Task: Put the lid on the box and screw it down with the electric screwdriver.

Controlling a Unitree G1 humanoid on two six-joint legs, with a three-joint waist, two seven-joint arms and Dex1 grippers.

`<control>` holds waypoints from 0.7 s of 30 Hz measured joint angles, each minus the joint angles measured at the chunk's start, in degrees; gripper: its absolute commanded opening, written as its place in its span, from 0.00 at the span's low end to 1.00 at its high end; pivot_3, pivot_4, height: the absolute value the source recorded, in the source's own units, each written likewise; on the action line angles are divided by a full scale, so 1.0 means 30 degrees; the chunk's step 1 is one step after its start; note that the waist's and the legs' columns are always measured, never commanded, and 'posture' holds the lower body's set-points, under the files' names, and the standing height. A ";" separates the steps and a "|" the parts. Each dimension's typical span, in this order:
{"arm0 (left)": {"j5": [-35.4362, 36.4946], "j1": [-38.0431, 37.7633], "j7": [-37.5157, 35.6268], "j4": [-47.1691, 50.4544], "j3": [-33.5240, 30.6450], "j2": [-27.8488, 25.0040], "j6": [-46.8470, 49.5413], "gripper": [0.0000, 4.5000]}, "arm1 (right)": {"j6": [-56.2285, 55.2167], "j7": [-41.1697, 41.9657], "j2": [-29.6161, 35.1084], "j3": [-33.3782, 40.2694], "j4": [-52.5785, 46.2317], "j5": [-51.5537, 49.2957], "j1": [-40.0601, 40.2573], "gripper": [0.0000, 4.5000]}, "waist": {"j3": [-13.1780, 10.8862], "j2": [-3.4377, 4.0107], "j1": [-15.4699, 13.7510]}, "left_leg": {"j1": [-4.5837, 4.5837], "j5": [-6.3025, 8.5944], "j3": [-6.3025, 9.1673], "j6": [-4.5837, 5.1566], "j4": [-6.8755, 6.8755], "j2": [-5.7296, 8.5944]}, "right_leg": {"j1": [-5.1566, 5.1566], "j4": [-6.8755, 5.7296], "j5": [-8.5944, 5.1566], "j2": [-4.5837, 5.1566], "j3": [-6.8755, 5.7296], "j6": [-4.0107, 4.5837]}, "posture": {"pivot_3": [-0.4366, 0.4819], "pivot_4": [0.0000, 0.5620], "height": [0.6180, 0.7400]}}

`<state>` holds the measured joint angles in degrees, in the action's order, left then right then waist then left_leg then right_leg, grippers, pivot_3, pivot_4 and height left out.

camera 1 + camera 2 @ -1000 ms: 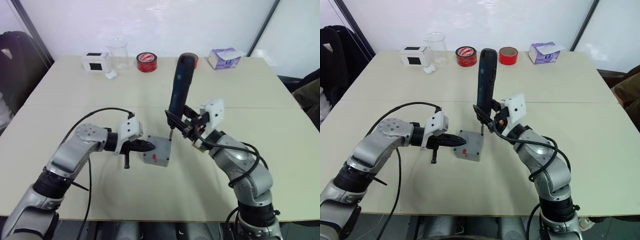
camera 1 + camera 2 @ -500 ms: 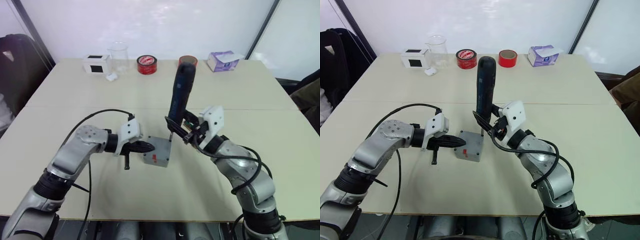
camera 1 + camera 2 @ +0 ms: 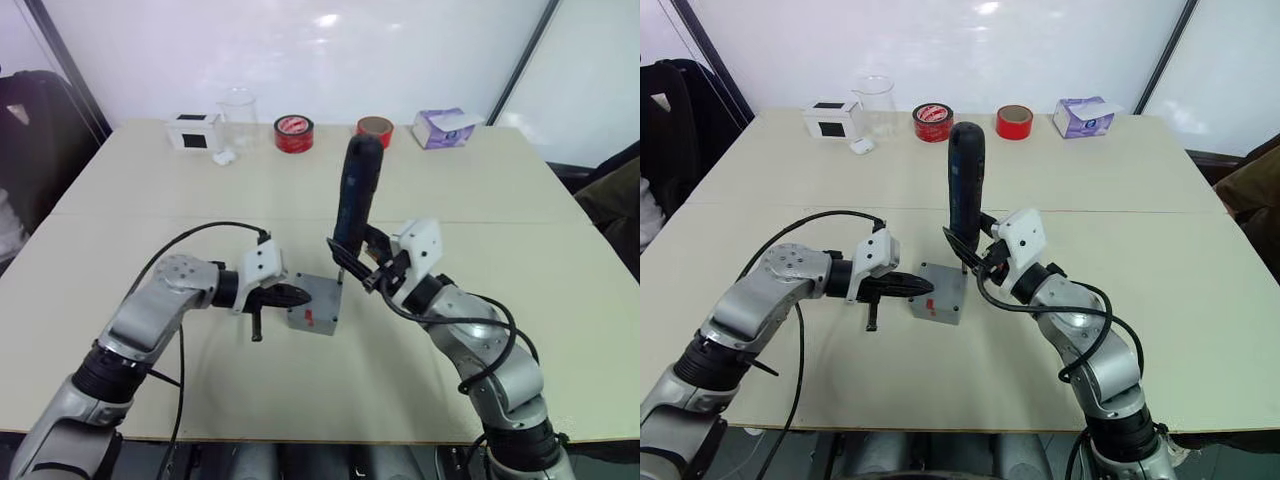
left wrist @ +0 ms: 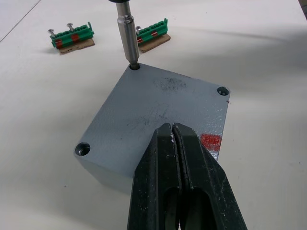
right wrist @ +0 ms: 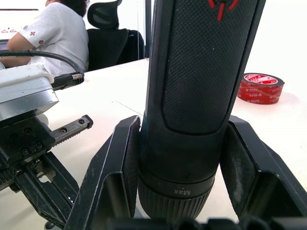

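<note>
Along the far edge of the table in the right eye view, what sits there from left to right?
White box with black square → clear beaker → red-and-black tape roll → red tape roll → purple tissue pack.

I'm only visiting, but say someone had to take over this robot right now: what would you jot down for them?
Left pincer: shut, pressing down on the flat grey square lid, which already sits on the small grey box mid-table.
Right pincer: shut on the black pen-shaped electric screwdriver, held upright with its metal bit in one corner screw hole.
Done: lid placed.
Left: two other visible corner holes look empty; the fourth is hidden. Whether this screw is seated cannot be told.
Two green terminal strips lie beyond the box.
</note>
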<state>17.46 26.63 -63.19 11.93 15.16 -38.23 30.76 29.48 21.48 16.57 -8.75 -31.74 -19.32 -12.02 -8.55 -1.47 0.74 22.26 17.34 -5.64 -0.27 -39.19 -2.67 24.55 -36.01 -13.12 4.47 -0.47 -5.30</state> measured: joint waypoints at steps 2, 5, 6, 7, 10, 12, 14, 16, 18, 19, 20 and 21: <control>-0.0010 0.0000 0.0000 0.0000 0.0000 0.0038 0.0017 0.00 | -0.0019 0.0001 -0.0005 0.0019 0.0038 0.0000 -0.0009 0.40 | 0.0001 0.0000 -0.0002 | -0.0001 0.0000 0.0031 0.0000 0.0000 -0.0001 | 0.0000 0.0000 -0.0013 0.0000 0.0001 0.0022 | 0.48 0.27 1.00; -0.0035 0.0001 -0.0003 -0.0001 0.0000 0.0065 0.0020 0.00 | -0.0035 0.0008 -0.0037 0.0025 0.0131 -0.0003 -0.0056 0.40 | 0.0001 0.0000 0.0000 | 0.0000 0.0000 0.0045 0.0001 0.0000 -0.0001 | 0.0000 -0.0001 -0.0016 0.0000 0.0000 0.0029 | 0.48 0.27 1.00; -0.0044 0.0002 -0.0006 -0.0001 0.0000 0.0074 0.0018 0.00 | -0.0035 0.0009 -0.0037 0.0027 0.0148 -0.0003 -0.0073 0.40 | 0.0001 0.0000 -0.0001 | 0.0000 0.0000 0.0048 0.0001 0.0000 -0.0001 | 0.0000 -0.0001 -0.0017 -0.0001 -0.0001 0.0029 | 0.48 0.27 1.00; -0.0056 0.0003 -0.0006 -0.0002 0.0000 0.0084 0.0014 0.00 | -0.0035 0.0010 -0.0037 0.0034 0.0160 -0.0003 -0.0088 0.40 | 0.0001 0.0000 0.0002 | -0.0001 0.0001 0.0048 0.0000 0.0000 -0.0001 | 0.0000 0.0000 -0.0017 0.0000 -0.0001 0.0030 | 0.48 0.27 1.00; -0.0096 0.0003 -0.0007 -0.0006 0.0000 0.0151 0.0009 0.00 | -0.0034 0.0038 -0.0038 0.0048 0.0182 -0.0013 -0.0114 0.40 | 0.0001 0.0000 0.0001 | 0.0000 0.0001 0.0050 0.0001 0.0000 -0.0002 | -0.0001 0.0000 -0.0018 0.0000 -0.0001 0.0031 | 0.48 0.27 1.00; -0.0171 0.0003 -0.0004 -0.0009 0.0001 0.0236 -0.0018 0.00 | -0.0010 0.0085 -0.0037 0.0083 0.0207 -0.0033 -0.0201 0.40 | 0.0001 0.0000 -0.0005 | 0.0000 0.0001 0.0050 0.0001 0.0000 -0.0002 | -0.0001 0.0000 -0.0018 0.0000 -0.0002 0.0032 | 0.48 0.27 1.00; -0.0212 0.0003 0.0015 -0.0036 0.0001 0.0299 -0.0063 0.00 | 0.0041 0.0135 -0.0036 0.0214 0.0197 -0.0135 -0.0356 0.40 | 0.0001 0.0001 -0.0012 | 0.0000 0.0001 0.0051 0.0001 0.0000 -0.0002 | 0.0000 0.0000 -0.0019 0.0001 -0.0001 0.0032 | 0.48 0.27 1.00; -0.0236 0.0003 0.0074 -0.0107 0.0002 0.0473 -0.0090 0.00 | 0.0310 0.0209 -0.0019 0.0455 0.0177 -0.0477 -0.0543 0.40 | -0.0001 0.0003 -0.0011 | 0.0000 0.0001 0.0051 0.0001 0.0000 -0.0002 | -0.0001 0.0001 -0.0019 0.0002 -0.0001 0.0033 | 0.48 0.27 1.00; -0.0238 0.0004 0.0119 -0.0167 0.0000 0.0641 -0.0101 0.00 | 0.1324 0.0301 0.0111 0.0951 0.0130 -0.1181 -0.1183 0.40 | -0.0009 0.0010 -0.0005 | 0.0004 0.0001 0.0051 0.0001 0.0000 -0.0004 | 0.0002 0.0004 -0.0019 0.0006 -0.0002 0.0033 | 0.48 0.27 1.00; -0.0238 0.0004 0.0160 -0.0180 0.0000 0.0751 -0.0094 0.00 | 0.1921 0.0292 0.0159 0.1236 0.0141 -0.1569 -0.1528 0.40 | -0.0020 0.0013 -0.0011 | 0.0012 0.0001 0.0051 0.0001 0.0000 -0.0005 | 0.0009 0.0003 -0.0019 0.0007 -0.0002 0.0033 | 0.48 0.27 1.00; -0.0223 0.0002 0.0223 -0.0176 -0.0007 0.0852 -0.0082 0.00 | 0.2645 0.0275 0.0206 0.1612 0.0161 -0.2054 -0.1913 0.40 | -0.0037 0.0021 -0.0029 | 0.0030 0.0001 0.0058 0.0001 0.0000 -0.0005 | 0.0022 0.0003 -0.0019 0.0008 -0.0006 0.0034 | 0.48 0.27 1.00; -0.0174 0.0000 0.0309 -0.0183 -0.0049 0.0973 -0.0033 0.00 | 0.3722 0.0247 0.0454 0.2141 0.0199 -0.2915 -0.2676 0.40 | -0.0063 0.0046 -0.0032 | 0.0052 0.0001 0.0057 0.0002 0.0000 -0.0003 | 0.0042 0.0001 -0.0017 0.0017 -0.0006 0.0034 | 0.48 0.27 1.00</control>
<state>16.93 26.63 -62.26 11.38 15.01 -35.32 30.66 40.65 22.22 17.93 -2.33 -31.14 -28.06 -20.05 -8.74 -1.33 0.64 22.41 17.34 -5.47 -0.26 -39.19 -2.68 24.67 -36.01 -13.17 4.52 -0.49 -5.20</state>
